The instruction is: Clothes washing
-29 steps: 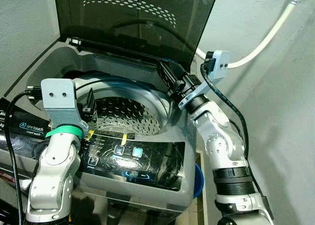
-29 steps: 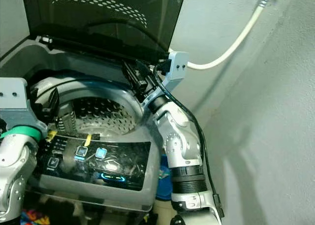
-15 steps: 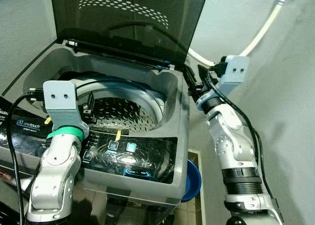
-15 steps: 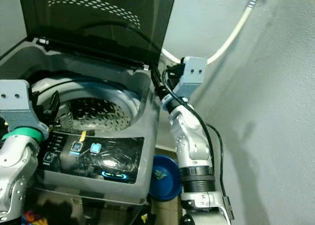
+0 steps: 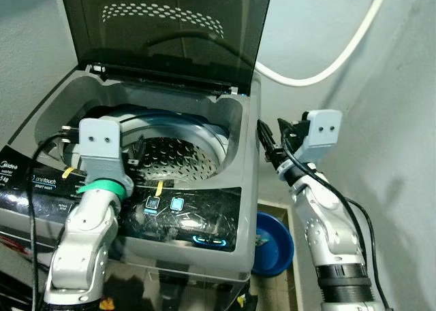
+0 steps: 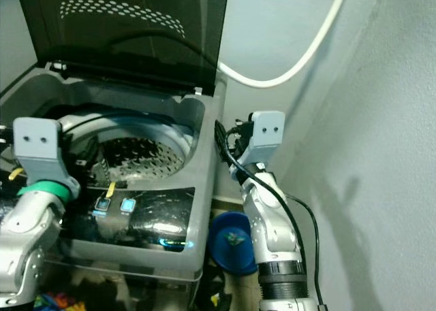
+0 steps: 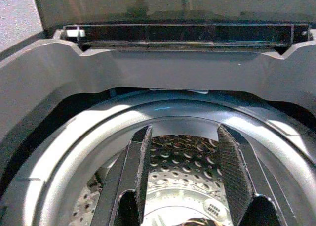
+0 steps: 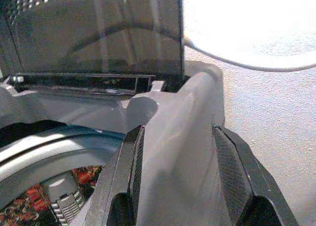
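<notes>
While lid stands raised:
Left gripper: fingers parted, empty, over drum;
Right gripper: fingers spread, empty, beside washing machine.

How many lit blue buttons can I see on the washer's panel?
2. The buttons sit side by side on the panel, near the left gripper. Others may be hidden behind the arm.

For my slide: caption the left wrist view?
Open left gripper poised above the washer drum, lid raised.
</notes>
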Available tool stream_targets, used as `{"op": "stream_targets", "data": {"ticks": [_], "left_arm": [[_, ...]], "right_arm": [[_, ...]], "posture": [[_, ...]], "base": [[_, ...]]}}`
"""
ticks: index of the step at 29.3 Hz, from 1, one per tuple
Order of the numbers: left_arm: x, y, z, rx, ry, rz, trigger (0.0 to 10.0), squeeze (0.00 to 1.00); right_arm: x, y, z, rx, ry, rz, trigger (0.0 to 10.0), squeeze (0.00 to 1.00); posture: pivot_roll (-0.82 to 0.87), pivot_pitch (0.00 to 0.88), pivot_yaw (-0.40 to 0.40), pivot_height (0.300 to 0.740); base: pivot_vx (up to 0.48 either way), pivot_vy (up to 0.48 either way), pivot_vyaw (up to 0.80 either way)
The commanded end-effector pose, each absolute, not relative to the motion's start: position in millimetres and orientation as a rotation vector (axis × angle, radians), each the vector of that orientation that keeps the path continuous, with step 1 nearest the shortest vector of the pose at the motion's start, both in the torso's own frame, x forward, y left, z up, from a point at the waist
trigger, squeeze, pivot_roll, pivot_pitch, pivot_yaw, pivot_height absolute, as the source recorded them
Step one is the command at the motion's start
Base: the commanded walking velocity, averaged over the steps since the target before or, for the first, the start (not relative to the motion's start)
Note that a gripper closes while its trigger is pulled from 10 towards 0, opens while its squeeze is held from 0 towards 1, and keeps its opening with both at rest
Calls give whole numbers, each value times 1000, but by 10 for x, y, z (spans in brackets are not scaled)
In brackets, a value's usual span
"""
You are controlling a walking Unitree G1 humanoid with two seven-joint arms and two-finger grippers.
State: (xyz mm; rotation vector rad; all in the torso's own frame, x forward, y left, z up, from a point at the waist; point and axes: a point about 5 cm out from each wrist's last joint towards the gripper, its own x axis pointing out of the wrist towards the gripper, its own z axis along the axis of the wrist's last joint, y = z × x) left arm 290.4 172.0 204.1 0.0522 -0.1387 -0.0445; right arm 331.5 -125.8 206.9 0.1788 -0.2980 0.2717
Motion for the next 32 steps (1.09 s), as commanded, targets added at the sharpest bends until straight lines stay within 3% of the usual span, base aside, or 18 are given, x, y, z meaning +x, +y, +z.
{"op": "stream_targets", "data": {"ticks": [1,18,32], "left_arm": [[2924,1692,1974,34,-109,-67,10000,0],[2894,1618,1890,-2,-99,-91,10000,0],[2869,1601,1910,-1,-110,-104,10000,0]], "right_arm": [[3277,-1265,2107,191,-330,267,10000,0],[3262,-1280,2137,192,-327,249,10000,0],[3246,-1250,2105,207,-308,258,10000,0]], "posture": [[95,39,50,740],[78,45,30,740],[80,34,24,740]], "base": [[0,0,0],[0,0,0],[-342,0,0]]}}
